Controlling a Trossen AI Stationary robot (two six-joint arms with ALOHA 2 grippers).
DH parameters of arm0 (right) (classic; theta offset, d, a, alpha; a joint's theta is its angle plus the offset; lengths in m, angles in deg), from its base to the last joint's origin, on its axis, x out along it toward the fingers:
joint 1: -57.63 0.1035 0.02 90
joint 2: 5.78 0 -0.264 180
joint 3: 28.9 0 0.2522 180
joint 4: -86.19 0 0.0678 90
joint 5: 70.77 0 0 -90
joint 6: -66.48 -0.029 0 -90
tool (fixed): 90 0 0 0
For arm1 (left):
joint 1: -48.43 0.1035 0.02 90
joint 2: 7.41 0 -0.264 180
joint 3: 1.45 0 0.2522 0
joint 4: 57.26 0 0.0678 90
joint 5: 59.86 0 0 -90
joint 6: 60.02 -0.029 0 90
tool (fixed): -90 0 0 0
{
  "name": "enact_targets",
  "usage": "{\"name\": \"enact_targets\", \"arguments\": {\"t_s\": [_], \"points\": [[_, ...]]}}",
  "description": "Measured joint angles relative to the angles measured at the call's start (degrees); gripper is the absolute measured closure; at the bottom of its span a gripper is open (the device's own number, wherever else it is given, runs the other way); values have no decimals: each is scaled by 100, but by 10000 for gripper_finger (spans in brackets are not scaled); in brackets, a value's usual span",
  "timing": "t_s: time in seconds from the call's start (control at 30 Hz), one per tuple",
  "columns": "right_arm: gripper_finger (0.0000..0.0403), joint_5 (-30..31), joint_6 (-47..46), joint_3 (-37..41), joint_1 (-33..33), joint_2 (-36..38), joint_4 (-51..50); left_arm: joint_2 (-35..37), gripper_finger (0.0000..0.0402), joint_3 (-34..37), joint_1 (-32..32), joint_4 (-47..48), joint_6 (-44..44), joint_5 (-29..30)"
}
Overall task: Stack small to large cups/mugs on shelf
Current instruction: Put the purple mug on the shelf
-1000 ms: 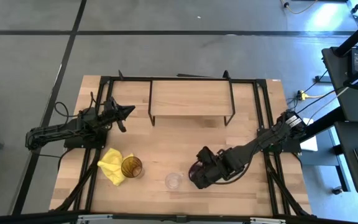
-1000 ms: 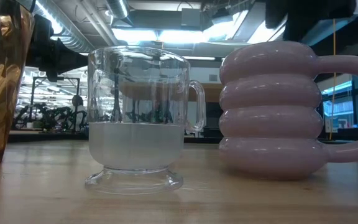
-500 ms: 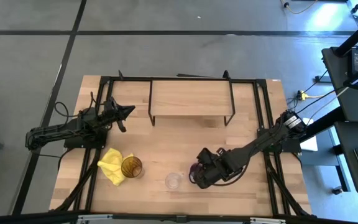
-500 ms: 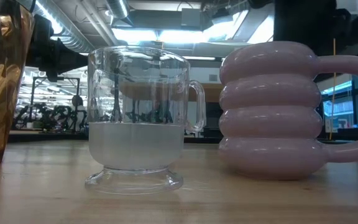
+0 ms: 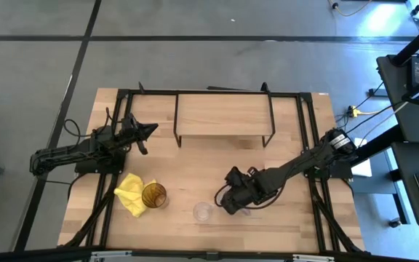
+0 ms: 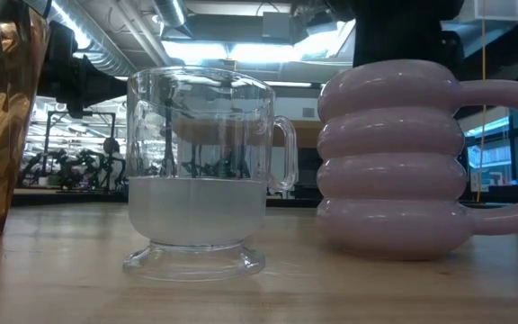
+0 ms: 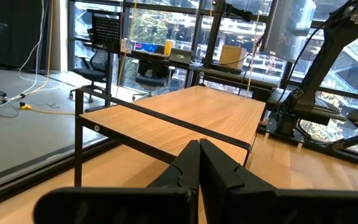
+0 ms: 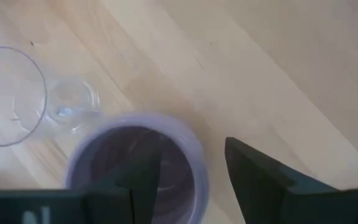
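Note:
The purple ringed mug (image 6: 394,162) stands on its base on the tabletop near the front edge; its handle (image 6: 502,153) juts sideways. My right gripper (image 8: 188,152) is open above it, pointing down. One finger (image 8: 145,180) is over the mug's hollow and the other (image 8: 260,177) is outside the wall (image 8: 194,155). In the high view this gripper (image 5: 228,198) hides the mug. The clear glass cup (image 5: 203,212) stands just left of it, and the amber tumbler (image 5: 153,195) farther left. The shelf (image 5: 224,116) stands at the back. My left gripper (image 5: 148,131) is shut, beside the shelf's left end.
A yellow cloth (image 5: 132,191) lies against the amber tumbler's left side. The shelf's black wire legs (image 5: 177,138) stand on the tabletop. Bare wood (image 5: 209,164) lies between the shelf and the cups.
My right gripper has moved a little toward the table's left edge, over the purple mug. The mug and the other cups have stayed where they were.

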Motion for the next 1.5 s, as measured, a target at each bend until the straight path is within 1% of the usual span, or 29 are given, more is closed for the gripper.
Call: {"name": "enact_targets", "arguments": {"t_s": [0.1, 0.27, 0.47, 0.53, 0.63, 0.73, 0.93, 1.03, 1.13, 1.27, 1.5], "points": [[221, -161, 209, 0, -27, 0, -8, 0, 401, -1, 0, -2, -1, 0], [221, 49, 854, -15, -27, 0, 251, 0, 401, 0, 1, 0, 0, 0], [221, 44, 1808, -361, -78, -2, 440, 0, 401, 0, 1, 0, 1, 0], [221, -69, 2260, -495, -86, -2, 671, 0, 401, 0, 0, 0, -1, 0], [221, -419, 2773, -562, -115, -2, 1196, 0, 401, -1, 1, 0, -1, 0], [221, -777, 2992, -563, -186, -21, 1486, 0, 401, 0, -1, 0, 1, 0], [221, -1271, 3395, -570, -315, -200, 1975, -1, 401, 0, -1, -6, -1, 0], [221, -1418, 3654, -570, -340, -290, 2226, 0, 401, 0, 0, 1, 1, 0], [221, -1507, 3867, -570, -417, -408, 2217, 0, 401, -2, -1, -1, -1, 0], [221, -1793, 4017, -568, -583, -650, 2216, 0, 401, -2, -1, -2, -1, -1], [221, -1852, 4252, -562, -705, -782, 2237, 0, 401, -2, 1, 0, -1, -1]]}}
